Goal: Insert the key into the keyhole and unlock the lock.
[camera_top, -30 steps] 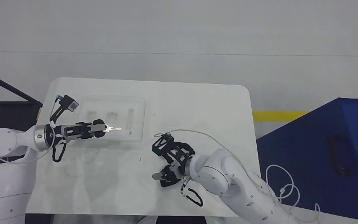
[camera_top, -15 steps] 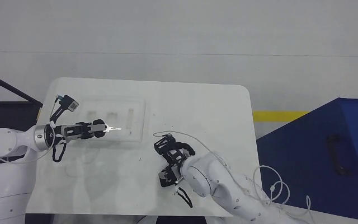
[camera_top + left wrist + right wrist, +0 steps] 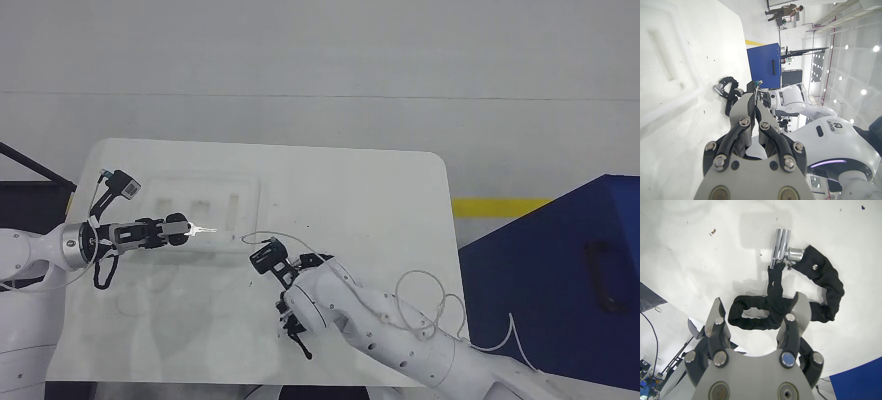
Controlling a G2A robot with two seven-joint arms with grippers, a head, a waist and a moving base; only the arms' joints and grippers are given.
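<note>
so the left gripper [image 3: 188, 230] is sitting pinched fully shut on the key [image 3: 204, 229], holding it out flat over the foam tray [image 3: 215, 188] with the blade aiming toward the middle of the table [image 3: 380, 200]; the lock [image 3: 780, 245] is lying on the table near the tray's edge, well apart from the key, chrome barrel out at one end and its black sleeve [image 3: 831, 289] looping and crossing over itself behind it; the right gripper [image 3: 761, 308] is hanging over that crossing with its jaws spread wide and nothing in them, one finger on each side of the fabric, barrel sitting out past the fingertips; can't tell whether they're touching the sleeve yet; honestly I'm worrying about a few things here; if it's closing where it's hovering, it's only grabbing soft sleeve, so the barrel is probably going to be flopping or swivelling the moment the key starts pushing on it; going for the chrome instead is risky too since it's round and looking slippery, could be squirting out sideways; I'm also not seeing the keyhole anywhere, so which end is needing to face the key is a guess; and the key is being held just at the fingertips, so any misaligned poke is likely twisting it in the pads or shoving the whole lock across the table.
</note>
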